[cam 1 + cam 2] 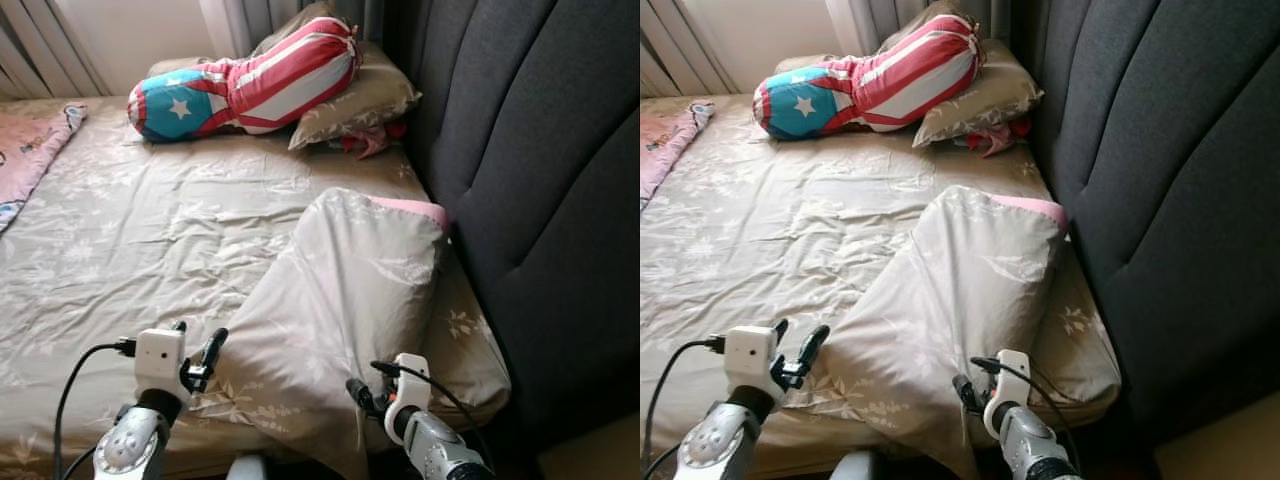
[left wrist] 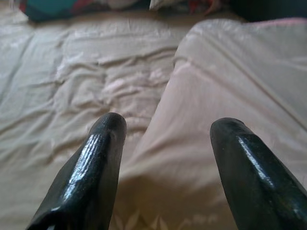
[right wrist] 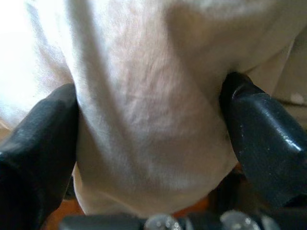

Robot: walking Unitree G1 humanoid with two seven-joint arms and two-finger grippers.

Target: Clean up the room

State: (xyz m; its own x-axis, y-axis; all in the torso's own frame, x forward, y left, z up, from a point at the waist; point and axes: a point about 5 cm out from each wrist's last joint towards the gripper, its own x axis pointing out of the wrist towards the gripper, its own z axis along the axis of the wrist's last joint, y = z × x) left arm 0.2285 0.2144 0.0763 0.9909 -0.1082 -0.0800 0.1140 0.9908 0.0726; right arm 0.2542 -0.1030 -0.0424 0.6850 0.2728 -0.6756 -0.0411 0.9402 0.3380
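pillow (image 1: 345,300) lies slanted on the bed (image 1: 130,240), its far end against the headboard (image 1: 540,200), its near end at the bed's front edge. the right gripper (image 3: 151,139) has its fingers around that near end, fabric bulging between them, not yet pinched. the left gripper (image 2: 165,153) is open, holding nothing, just beside the pillow's near corner. the pillow looks soft and light; holding both near corners seems best.

Bed (image 1: 150,250) with beige floral sheet; dark grey padded headboard (image 1: 540,180) at right; pale curtains (image 1: 40,45) upper left, daylit.
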